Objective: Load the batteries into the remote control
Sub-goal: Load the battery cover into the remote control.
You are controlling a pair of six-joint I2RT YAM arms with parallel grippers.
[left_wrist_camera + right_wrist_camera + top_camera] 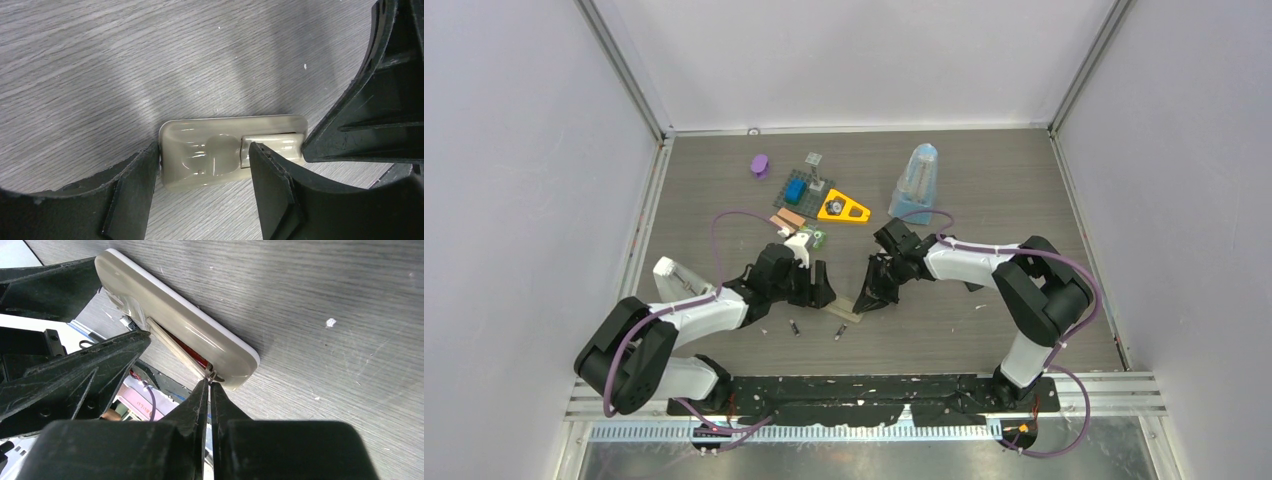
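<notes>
From above, the remote control (845, 309) is a pale sliver on the desk (984, 180), lying between the left gripper (822, 292) and the right gripper (871, 298). Two batteries (794, 327) lie loose just nearer the arm bases.

The left wrist view shows the remote (210, 150) face down, its back glossy beige-grey with rounded corners. The left jaws are spread, one finger touching its end and the other over its middle.

In the right wrist view a white rim edges the grey back. The battery cover (175, 347) is lifted along one edge, and red wrap (192, 354) shows in the gap. The right jaws are pressed together, their tips at the cover's corner.
</notes>
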